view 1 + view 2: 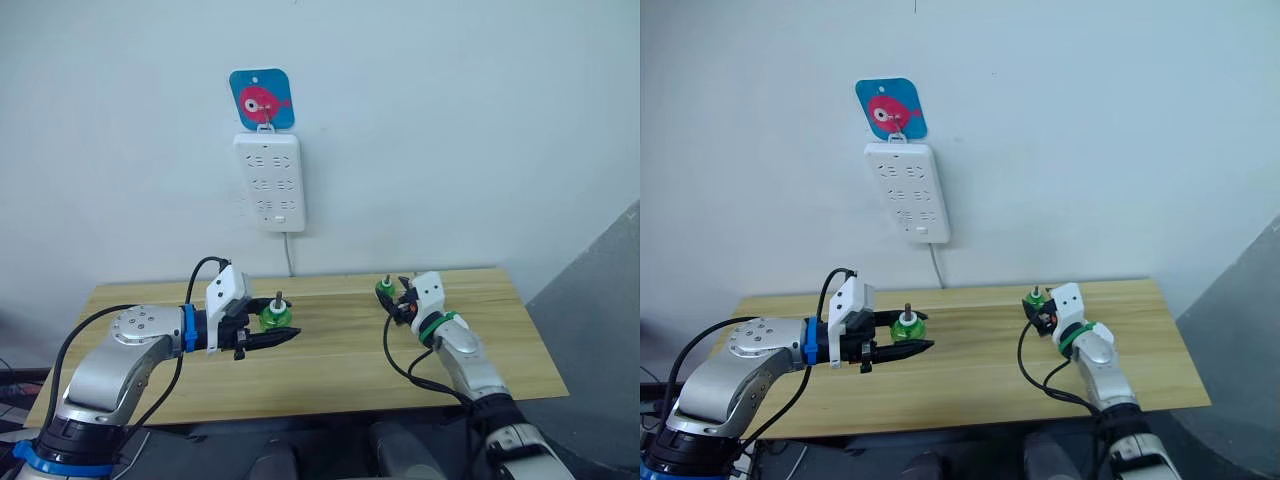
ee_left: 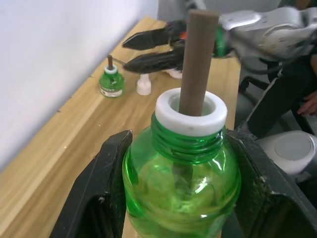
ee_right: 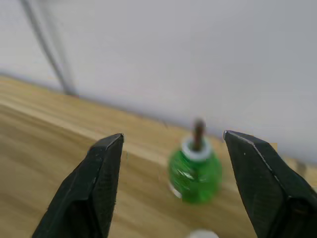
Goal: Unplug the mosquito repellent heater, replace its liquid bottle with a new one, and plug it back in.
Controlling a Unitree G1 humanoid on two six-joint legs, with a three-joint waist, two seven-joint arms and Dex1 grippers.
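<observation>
Left tool (image 1: 268, 340) clamped on upright green bottle (image 1: 275, 317), wick up | right tool (image 3: 171, 163) open, empty | second bottle (image 3: 195, 171) straight ahead between its fingers, upright on tabletop (image 1: 340, 370), right arm nearer

Green bottle (image 2: 181, 183): translucent glossy plastic, showing highlights; white collar (image 2: 188, 113) smooth, matt brown wick (image 2: 197, 59) looking fibrous. Table (image 1: 330, 370): pale wood, grain showing, satin finish. Power strip (image 1: 270, 182): smooth white plastic. Left gripper (image 2: 181, 198) fingers (image 2: 94, 198): black, slightly textured, appearing matt.
</observation>
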